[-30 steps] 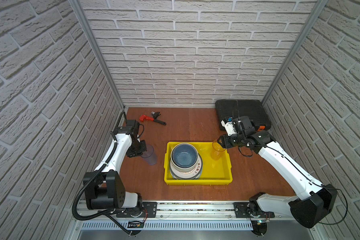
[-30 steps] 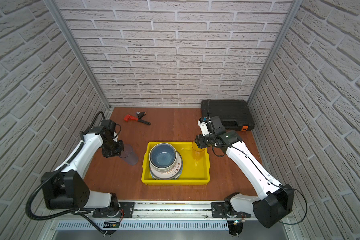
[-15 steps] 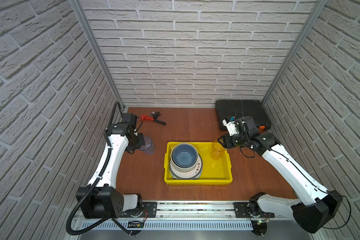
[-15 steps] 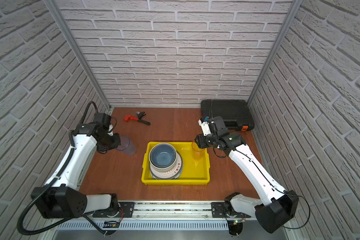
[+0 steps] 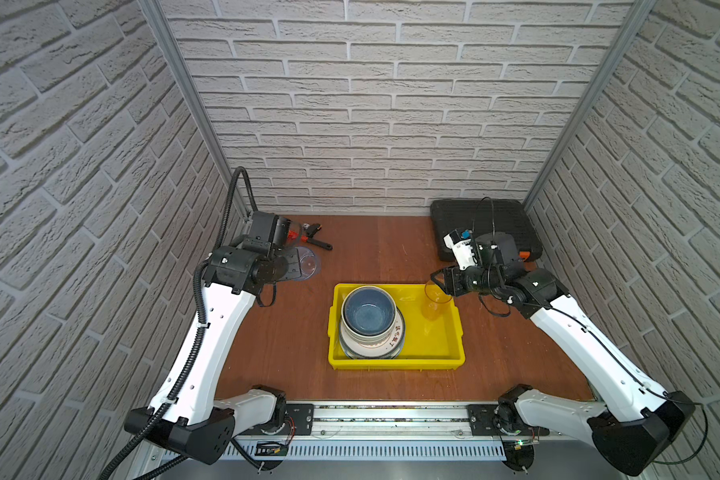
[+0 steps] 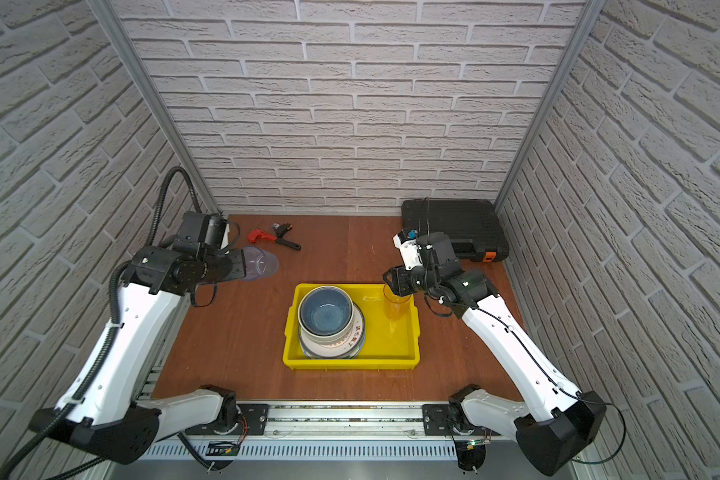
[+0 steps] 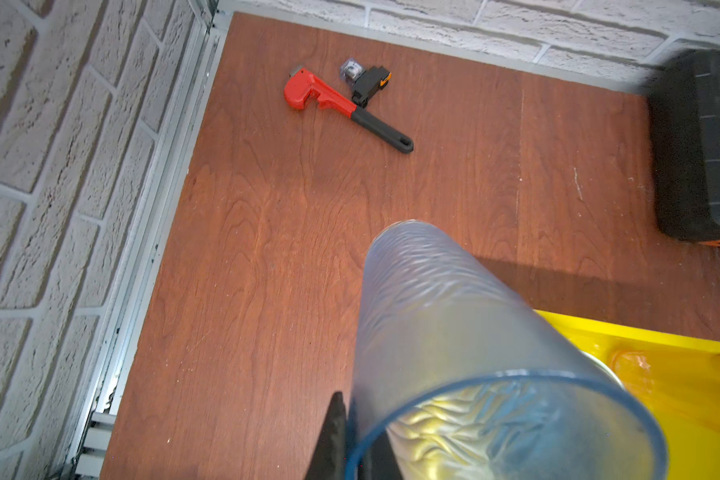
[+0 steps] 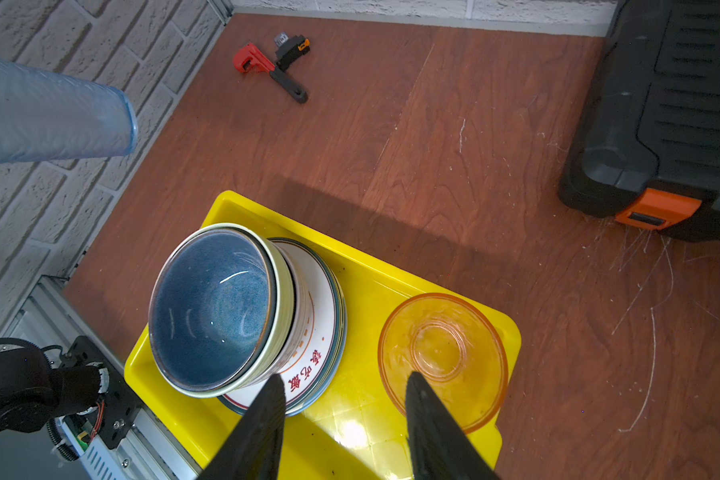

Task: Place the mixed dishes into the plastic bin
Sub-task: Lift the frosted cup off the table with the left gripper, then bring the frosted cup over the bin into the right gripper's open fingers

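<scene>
The left claw (image 7: 350, 436) is clamped on the rim of the blue tumbler (image 7: 454, 332). The tumbler hangs in the air tipped on its side, base pointing away, at about 10 o'clock from the yellow bin (image 5: 395, 361).

The right claw (image 8: 341, 399) has its fingers apart with nothing between them. It is over the bin's 2 o'clock corner, where the orange tumbler (image 8: 441, 353) stands upright inside. On the bin's 9 o'clock side, the dark-blue bowl (image 5: 368, 311) tops a stack of bowls and printed plates (image 5: 395, 336).

I'd judge the job nearly done, with only the blue tumbler left outside.

A second ago that tumbler sat lower and closer to the bin's 9 o'clock wall. Now it is raised and farther toward the back of the surface (image 5: 300, 332). The right arm has hardly shifted.
</scene>
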